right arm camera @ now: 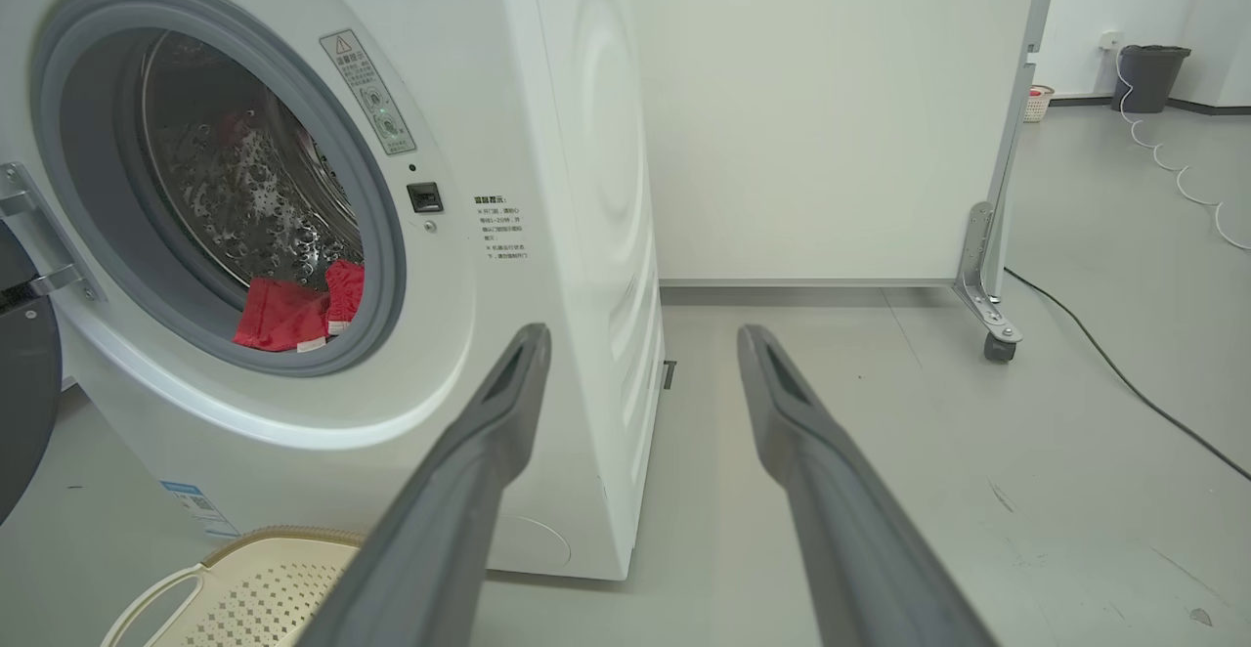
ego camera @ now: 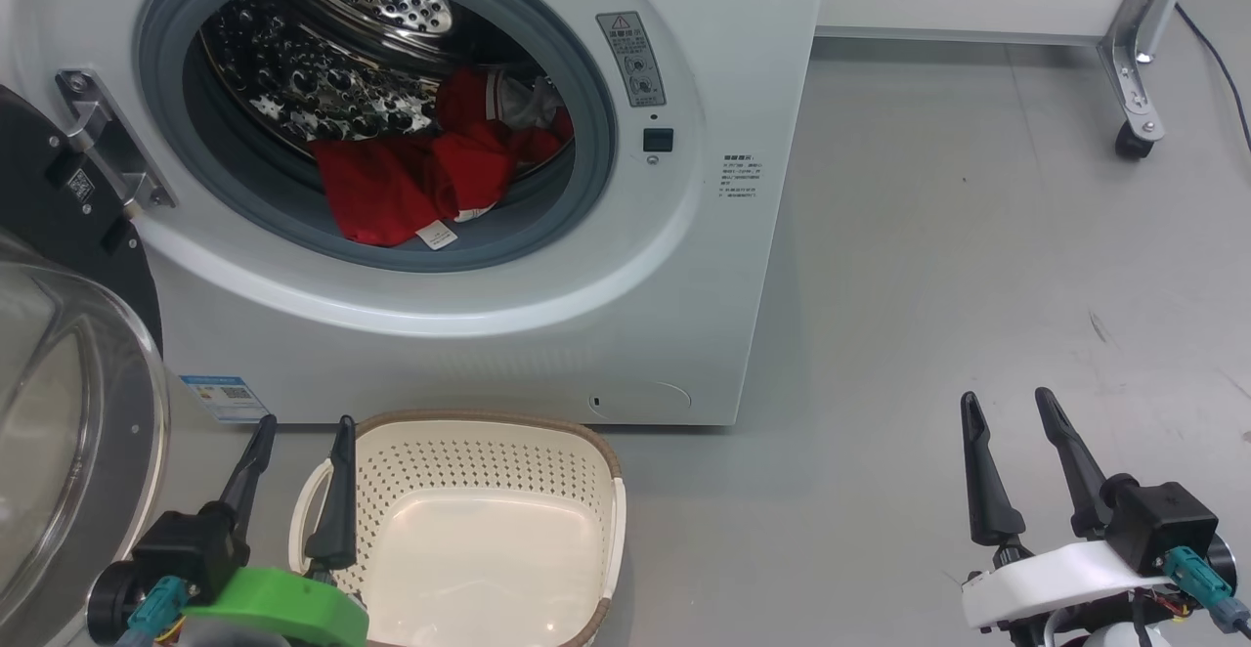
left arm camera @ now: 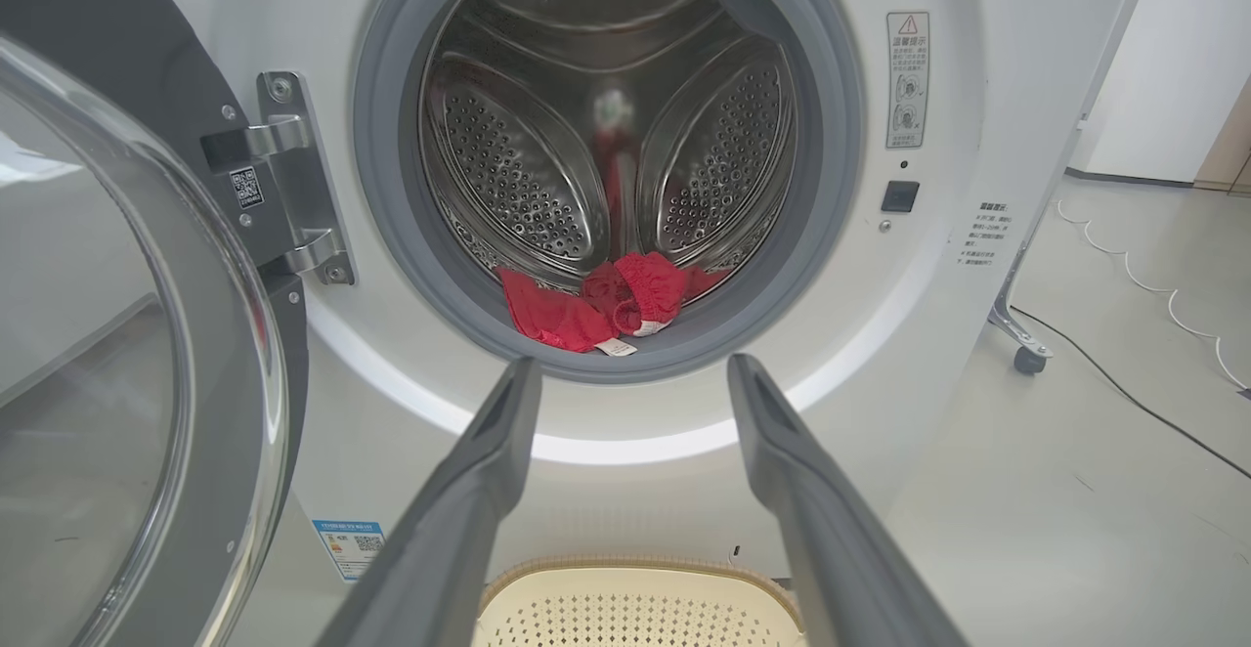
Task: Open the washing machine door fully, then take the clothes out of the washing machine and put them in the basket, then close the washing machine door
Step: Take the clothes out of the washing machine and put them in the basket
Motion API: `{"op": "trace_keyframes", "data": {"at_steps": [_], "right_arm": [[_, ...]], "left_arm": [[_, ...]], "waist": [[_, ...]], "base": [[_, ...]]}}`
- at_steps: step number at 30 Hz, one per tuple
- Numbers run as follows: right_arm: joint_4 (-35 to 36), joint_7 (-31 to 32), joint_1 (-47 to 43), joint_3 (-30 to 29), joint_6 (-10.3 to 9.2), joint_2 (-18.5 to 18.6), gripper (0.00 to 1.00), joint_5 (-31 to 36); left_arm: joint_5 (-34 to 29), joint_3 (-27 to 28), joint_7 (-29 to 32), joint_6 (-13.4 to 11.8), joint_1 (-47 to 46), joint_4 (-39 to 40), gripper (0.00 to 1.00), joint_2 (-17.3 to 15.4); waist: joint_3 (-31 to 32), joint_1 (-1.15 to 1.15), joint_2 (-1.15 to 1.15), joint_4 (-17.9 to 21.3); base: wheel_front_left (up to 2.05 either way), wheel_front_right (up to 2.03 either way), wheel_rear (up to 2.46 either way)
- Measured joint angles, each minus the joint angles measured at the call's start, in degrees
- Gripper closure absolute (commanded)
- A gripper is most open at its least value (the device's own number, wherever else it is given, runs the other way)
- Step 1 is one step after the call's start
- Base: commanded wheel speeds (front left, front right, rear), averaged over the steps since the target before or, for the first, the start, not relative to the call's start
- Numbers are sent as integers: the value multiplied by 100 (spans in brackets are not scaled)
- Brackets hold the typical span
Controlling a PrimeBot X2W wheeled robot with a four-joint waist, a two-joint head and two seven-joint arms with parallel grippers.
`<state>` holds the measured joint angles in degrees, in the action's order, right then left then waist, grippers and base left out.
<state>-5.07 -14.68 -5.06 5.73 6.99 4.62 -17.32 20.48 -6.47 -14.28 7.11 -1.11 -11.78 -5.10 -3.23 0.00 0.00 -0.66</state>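
1. The washing machine door (ego camera: 73,364) hangs swung out to the left on its hinge. It looks fully open to me, so I'd call step 1 done.
2. The clothes (ego camera: 410,183) sit low at the front of the drum (ego camera: 323,90), a red heap spilling onto the grey rubber ring (ego camera: 508,248), with a white label (ego camera: 437,234) dangling at the lip.
3. The basket (ego camera: 489,419) sits on the floor (ego camera: 928,285) right in front of the washing machine (ego camera: 635,315), nothing in it yet.
4. Both hands are spread wide and empty. The left hand (ego camera: 305,422) hovers at the basket's left rim, while the right hand (ego camera: 1006,396) is well apart over bare floor.
5. My guess on handling: soft, light, floppy fabric that will drape and could drag on the ring. I'd pinch a thick fold in the bunched middle, not the flat edge or the label.
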Motion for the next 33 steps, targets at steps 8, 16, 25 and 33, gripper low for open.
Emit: {"op": "trace_keyframes", "data": {"at_steps": [8, 16, 25, 33], "right_arm": [[0, 0, 1, 0, 0, 0, 0, 0], [13, 0, 5, 21, 0, 0, 0, 1], [71, 0, 71, 213, 0, 14, 0, 36], [158, 0, 198, 347, 0, 27, 0, 79]], "left_arm": [[0, 1, 0, 0, 0, -1, 0, 2], [0, 21, 0, 0, 0, 35, 0, 2], [0, 64, -1, 0, -3, 122, 0, -13], [0, 115, 1, 1, -68, 176, 0, -152]], "waist": [[-13, 0, 0, 0], [-67, 0, 0, 14], [-357, 0, 0, 99], [-706, 0, 0, 243]], "base": [[0, 0, 0], [0, 0, 0], [0, 0, 0], [0, 0, 0]]}}
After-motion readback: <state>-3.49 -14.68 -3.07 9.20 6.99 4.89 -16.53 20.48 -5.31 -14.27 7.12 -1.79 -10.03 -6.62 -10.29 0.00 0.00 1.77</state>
